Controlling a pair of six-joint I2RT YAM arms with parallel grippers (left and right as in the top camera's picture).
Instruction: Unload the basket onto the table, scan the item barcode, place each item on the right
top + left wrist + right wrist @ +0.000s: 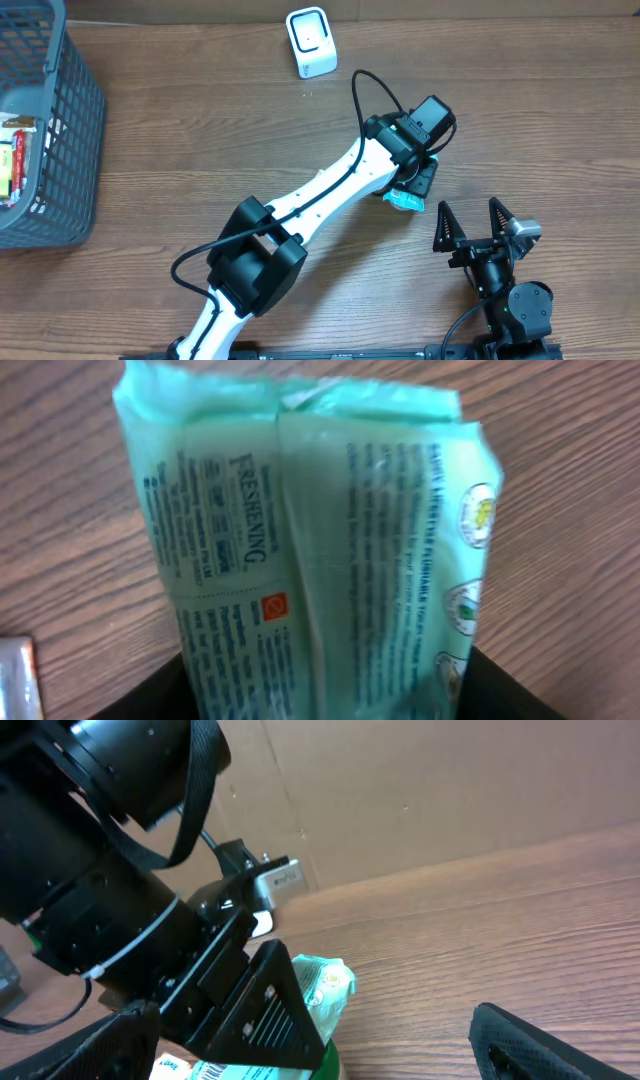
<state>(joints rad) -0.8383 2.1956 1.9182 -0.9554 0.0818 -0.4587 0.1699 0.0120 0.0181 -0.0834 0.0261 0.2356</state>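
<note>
While the wipes packet (320, 550) was tilted up off the table (200, 120), left gripper (415, 182) was down over it, packet sitting between the fingers (495, 690) and running out past their tips

Left fingers: one on each long side of the packet, close in. Couldn't tell from any view whether the pads were pinching yet or just beside the film, so not calling it a grip

Right gripper (468, 205): fingers spread wide, nothing between them, parked just beside the left fingers and apart from the packet

Scanner (311, 42) sat well beyond the left fingertips, far side of the table. Basket (70, 150) with other items was far off to the left arm's side

Progress, my read:
- reach to the item: done
- grasp: unconfirmed
- turn the barcode to the scanner, present: all left

Face toward the wrist camera showed small print and an orange square; no barcode I could make out there, so it may be on another face or under the fingers. Roughly a third in, scan itself not started
</note>
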